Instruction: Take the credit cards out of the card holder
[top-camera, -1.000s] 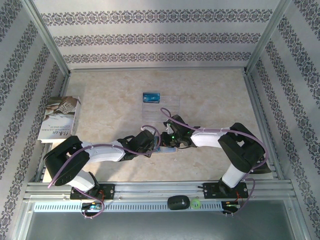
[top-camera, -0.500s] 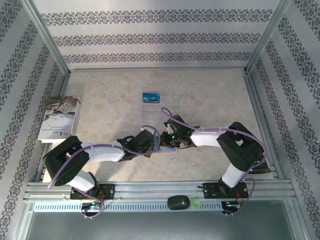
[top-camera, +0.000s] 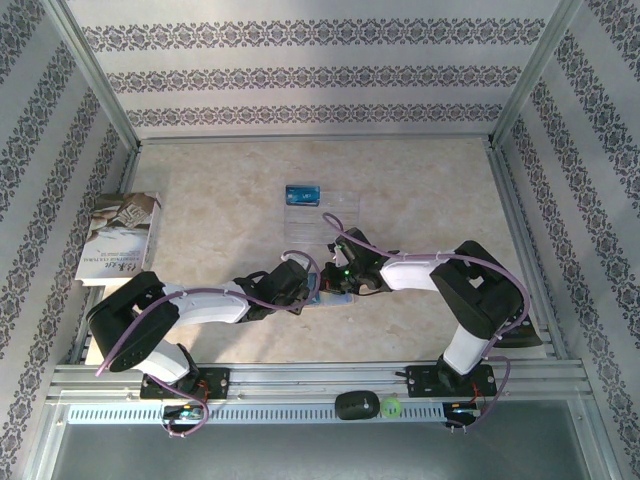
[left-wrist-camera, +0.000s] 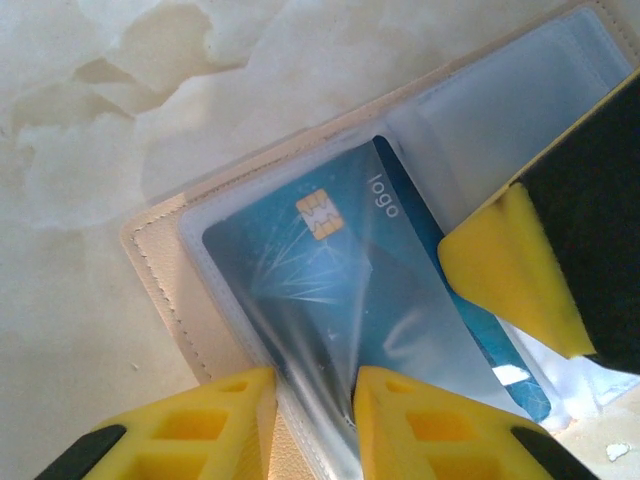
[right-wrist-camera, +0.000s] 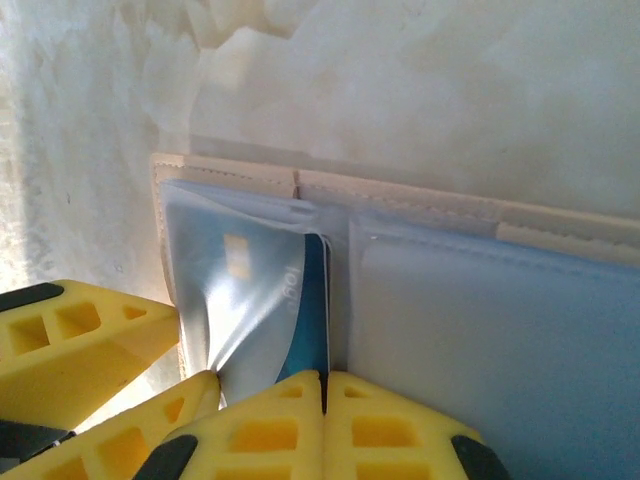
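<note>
- Card holder (left-wrist-camera: 160, 270) lies open and flat near the middle of the table's (top-camera: 220, 220) near edge, with its long axis roughly along that edge.
- Blue card (left-wrist-camera: 330, 270) sits in the end pocket. Its long axis runs crosswise to the holder's, chip end toward the stitched long edge.
- Left gripper (left-wrist-camera: 312, 385): narrow gap, with the clear sleeve (left-wrist-camera: 300, 335) bunched between the fingers.
- Right gripper (right-wrist-camera: 322, 385): fully closed, against the blue card's long side.

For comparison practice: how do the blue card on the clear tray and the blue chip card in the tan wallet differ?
Tray card lies bare; wallet card sits under a clear sleeve. Tray card lies untouched; wallet card meets the right gripper, jaws shut. Both are blue plastic rectangles.
</note>
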